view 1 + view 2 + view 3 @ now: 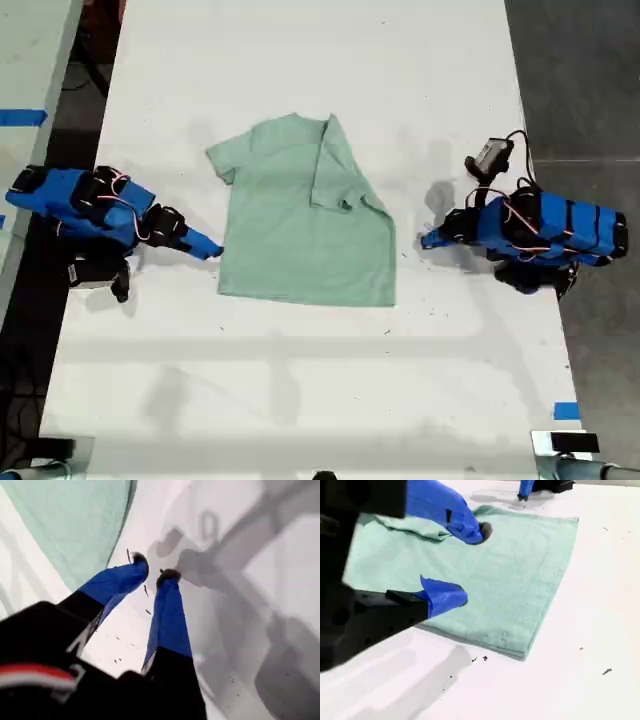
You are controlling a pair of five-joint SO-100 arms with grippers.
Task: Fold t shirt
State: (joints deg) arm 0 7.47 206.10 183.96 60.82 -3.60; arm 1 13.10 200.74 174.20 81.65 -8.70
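My first gripper (154,569) has its jaws a little apart with nothing between them. Its tips are low over the bare white table (300,380), just right of the t shirt (300,240) in the exterior view and not touching it. My second gripper (467,565) is about half open and empty at the shirt's left edge, near the hem; I cannot tell whether it touches the cloth. The shirt lies mid-table, its right sleeve folded inward. Dark specks (484,658) dot the table. A blue tape strip (566,410) sits at the near right.
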